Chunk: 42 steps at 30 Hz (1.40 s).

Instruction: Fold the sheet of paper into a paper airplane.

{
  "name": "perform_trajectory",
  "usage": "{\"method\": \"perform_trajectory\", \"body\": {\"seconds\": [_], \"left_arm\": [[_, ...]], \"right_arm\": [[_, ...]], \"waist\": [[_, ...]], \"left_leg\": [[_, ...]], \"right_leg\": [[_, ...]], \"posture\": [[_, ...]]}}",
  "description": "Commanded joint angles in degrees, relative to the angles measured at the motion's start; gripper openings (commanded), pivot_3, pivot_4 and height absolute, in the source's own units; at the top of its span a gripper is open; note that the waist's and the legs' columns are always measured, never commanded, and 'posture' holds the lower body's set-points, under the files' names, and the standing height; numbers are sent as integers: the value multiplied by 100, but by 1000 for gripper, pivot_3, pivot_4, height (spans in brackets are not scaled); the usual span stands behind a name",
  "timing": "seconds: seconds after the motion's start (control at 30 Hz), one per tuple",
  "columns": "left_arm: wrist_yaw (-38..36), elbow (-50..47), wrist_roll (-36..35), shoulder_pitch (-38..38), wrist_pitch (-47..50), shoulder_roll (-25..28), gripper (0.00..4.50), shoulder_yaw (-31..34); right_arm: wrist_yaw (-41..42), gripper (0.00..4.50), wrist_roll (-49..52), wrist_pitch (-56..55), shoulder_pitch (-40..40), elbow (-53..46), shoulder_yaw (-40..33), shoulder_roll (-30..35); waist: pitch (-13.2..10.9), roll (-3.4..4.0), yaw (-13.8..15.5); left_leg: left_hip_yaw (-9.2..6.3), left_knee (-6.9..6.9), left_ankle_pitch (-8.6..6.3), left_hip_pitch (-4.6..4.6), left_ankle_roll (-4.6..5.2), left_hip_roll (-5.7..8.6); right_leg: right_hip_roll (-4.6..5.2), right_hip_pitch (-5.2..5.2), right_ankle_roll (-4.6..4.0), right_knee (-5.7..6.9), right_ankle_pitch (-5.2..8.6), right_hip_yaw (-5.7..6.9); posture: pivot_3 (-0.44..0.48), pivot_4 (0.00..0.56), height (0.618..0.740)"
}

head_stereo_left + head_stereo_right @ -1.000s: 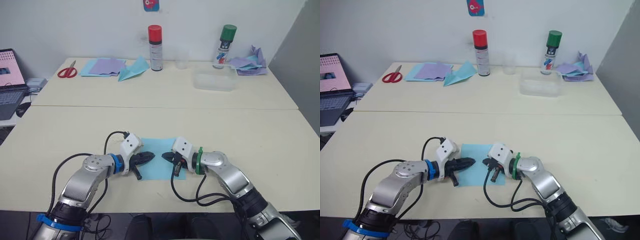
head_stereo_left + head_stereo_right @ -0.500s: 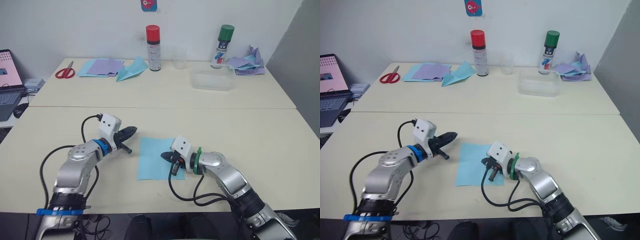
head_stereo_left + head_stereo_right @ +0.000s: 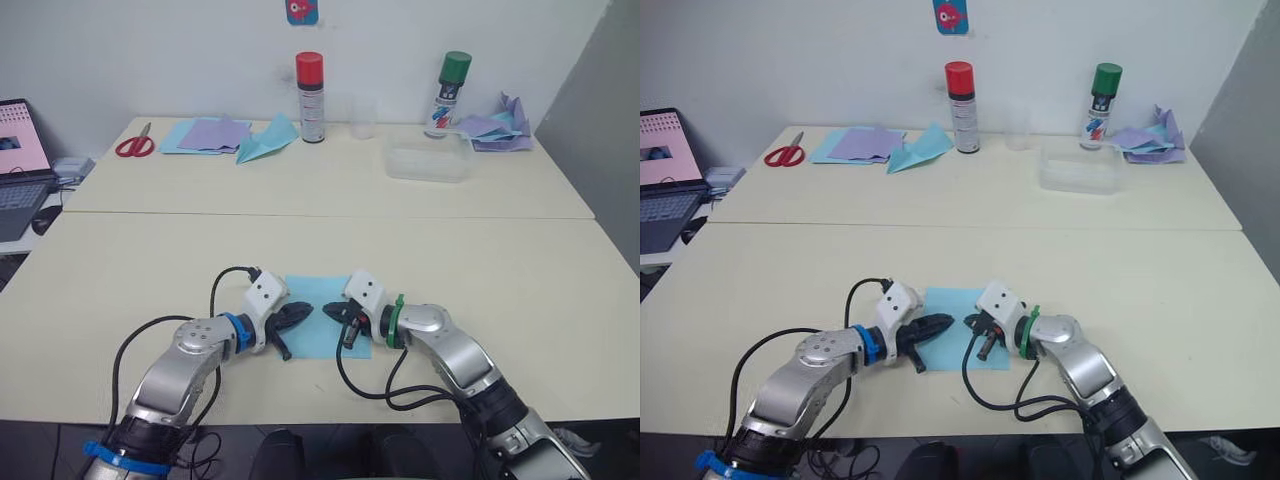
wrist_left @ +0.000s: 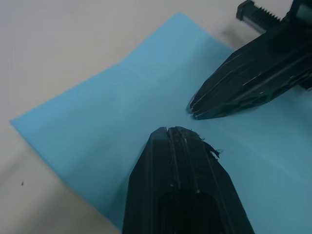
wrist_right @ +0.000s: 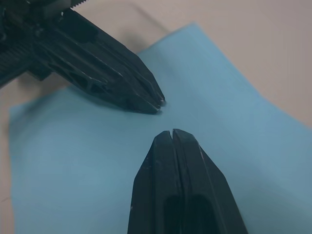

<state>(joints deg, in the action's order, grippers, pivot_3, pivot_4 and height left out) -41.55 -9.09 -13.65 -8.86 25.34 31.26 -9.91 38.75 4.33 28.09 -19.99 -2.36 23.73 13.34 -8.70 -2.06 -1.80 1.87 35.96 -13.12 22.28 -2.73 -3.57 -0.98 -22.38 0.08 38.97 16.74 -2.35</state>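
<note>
- The sheet of paper (image 3: 318,312) lies flat and unfolded near the front edge of the tabletop (image 3: 520,290), about midway along it, with a faint lengthwise crease visible in the left wrist view.
- The left gripper (image 3: 302,312) points in over the sheet's left half; its two black fingers are pressed together, holding nothing, tips just above or on the paper.
- The right gripper (image 3: 328,312) points in from the sheet's right side, its fingers likewise closed and empty, tip to tip with the left one and a small gap between them.
- Along the back edge stand a red-capped spray can (image 3: 309,96) and a green-capped spray can (image 3: 449,93).
- Toward the back left corner lie red scissors (image 3: 133,143), lilac sheets (image 3: 213,131) and a teal paper dart (image 3: 266,139).
- A clear plastic tray (image 3: 430,161) sits near the green-capped can.
</note>
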Motion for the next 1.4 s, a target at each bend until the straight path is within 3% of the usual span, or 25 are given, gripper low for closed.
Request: {"method": "perform_trajectory", "body": {"seconds": [0.03,0.13,0.3,0.57,0.8,0.9,1.1,1.4], "left_arm": [[-85,337,504,21,-249,174,0,-330],[-138,436,567,-3,-337,177,0,-368],[-206,523,608,-1,-423,173,0,-341],[-253,509,590,53,-410,174,0,-350],[-265,537,631,28,-421,150,0,-371],[-265,538,648,24,-424,150,0,-376],[-302,469,677,76,-433,128,0,-426],[-266,463,712,99,-441,123,0,-391]], "right_arm": [[-7,185,266,148,43,-265,-327,-12],[-240,861,550,415,31,-585,-794,-108],[-700,2786,711,819,50,-878,-1438,-114],[-1036,2786,1146,1879,47,-870,-1820,-315],[-856,2786,1201,1834,-116,-865,-1531,-269],[-763,2151,1192,1784,-138,-826,-1449,-192],[-486,18,719,880,-136,-707,-899,221],[-241,18,-96,-314,-214,-506,-140,537]], "waist": [[0,0,8],[0,1,11],[0,1,11],[-1,3,3],[-3,6,2],[-4,7,2],[-4,8,2],[-5,8,0]], "left_leg": [[0,0,0,3,0,1],[2,1,0,5,0,3],[0,1,0,5,0,2],[1,-1,0,4,0,0],[3,-2,0,5,0,2],[1,-3,0,5,0,1],[2,-3,0,5,0,2],[2,-4,0,5,0,1]], "right_leg": [[0,0,0,-2,0,0],[4,0,0,-3,0,-2],[5,1,1,-1,-1,2],[5,0,1,-2,0,0],[5,-1,1,-3,0,-2],[5,-2,1,-4,0,0],[5,-3,1,-5,0,0],[4,-4,1,-6,1,0]], "posture": [[0,150,740],[0,150,740],[0,150,740],[0,150,740],[0,150,740],[0,150,740],[0,150,740],[0,150,740]]}}
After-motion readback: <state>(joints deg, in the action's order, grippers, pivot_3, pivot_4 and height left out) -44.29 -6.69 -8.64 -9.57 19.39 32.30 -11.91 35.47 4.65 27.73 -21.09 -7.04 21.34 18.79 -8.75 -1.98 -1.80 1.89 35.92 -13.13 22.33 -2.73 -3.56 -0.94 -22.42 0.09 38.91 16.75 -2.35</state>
